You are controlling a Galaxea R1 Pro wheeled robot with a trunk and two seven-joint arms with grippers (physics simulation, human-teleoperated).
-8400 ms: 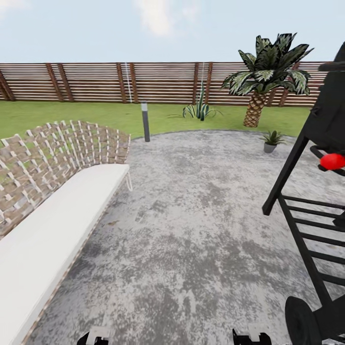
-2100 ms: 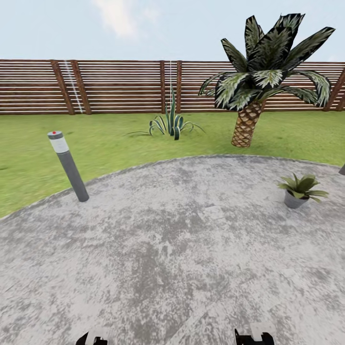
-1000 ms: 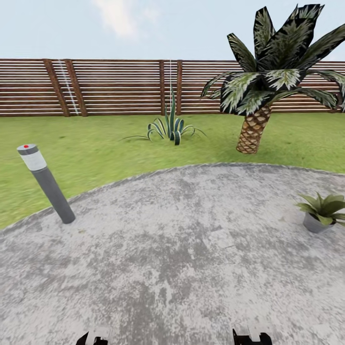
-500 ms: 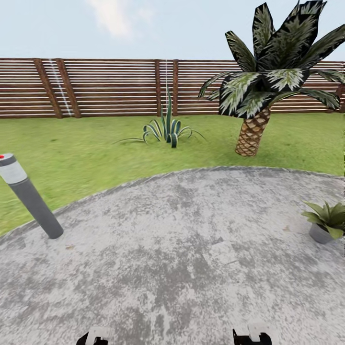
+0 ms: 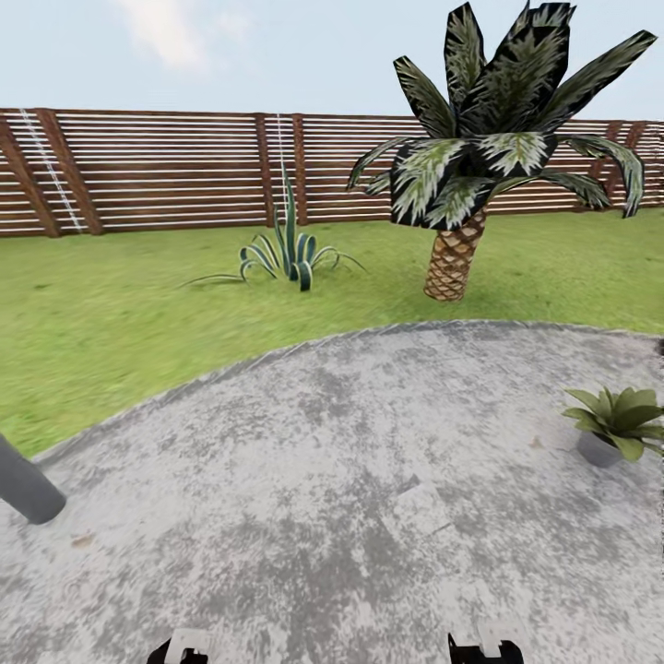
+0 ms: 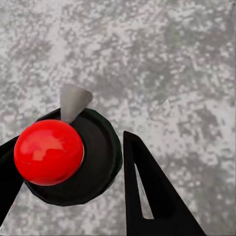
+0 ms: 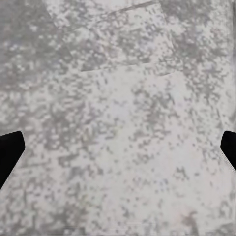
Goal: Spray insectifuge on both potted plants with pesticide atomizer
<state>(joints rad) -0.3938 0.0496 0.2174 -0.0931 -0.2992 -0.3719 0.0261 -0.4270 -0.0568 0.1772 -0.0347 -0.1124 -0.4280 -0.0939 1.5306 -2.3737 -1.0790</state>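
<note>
One potted plant [image 5: 616, 426] sits at the right edge of the frame, on the stone patio [image 5: 369, 498]. One palm [image 5: 480, 148] stands in the upper right, and one striped agave [image 5: 288, 251] grows left of it near the upper middle, both on the lawn [image 5: 120, 323]. One grey bollard lamp [image 5: 26, 484] shows at the lower left edge, cut off so that just its base is visible. One slatted fence [image 5: 166, 171] runs across the back. In the left wrist view there is the pesticide atomizer, with a red knob and a black body, between the gripper's fingers.
</note>
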